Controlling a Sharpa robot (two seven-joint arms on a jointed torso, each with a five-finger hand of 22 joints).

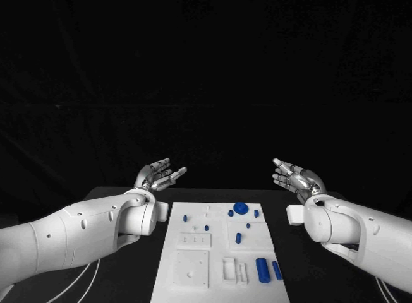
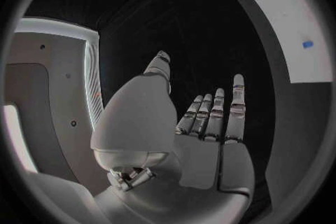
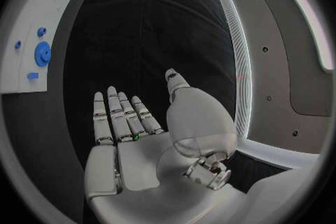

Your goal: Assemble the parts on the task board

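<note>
Task board (image 1: 193,265): white rectangular plate, lying flat mid-bench on the black bench (image 1: 288,278), long axis running away from the robot, between the two arms. Near end: raised white square block (image 1: 193,268) at the left side, two upright white ribs (image 1: 234,269) beside it, then two long blue cylinders (image 1: 261,270) lying side by side at the right side. Middle: smaller white raised plate (image 1: 195,240) with small slots; short blue peg (image 1: 239,238) on a pale pad to its right. Farther on: several small blue pegs (image 1: 230,213) scattered, some upright, details too small to tell. Far end: blue round disc (image 1: 241,207), near the board's far right corner.

On either side of the board's far end, both hands raised off the bench, well apart from the board and from each other.

Left hand (image 1: 160,175): empty, palm up, fingers (image 1: 174,173) extended and apart. Confirmed at left wrist: bare palm, fingers straight, nothing held (image 2: 203,140).

Right hand (image 1: 296,177): empty, fingers spread, palm facing inward. Confirmed at right wrist: flat palm, fingers straight, nothing held (image 3: 133,140).

Neither hand touching any part.
</note>
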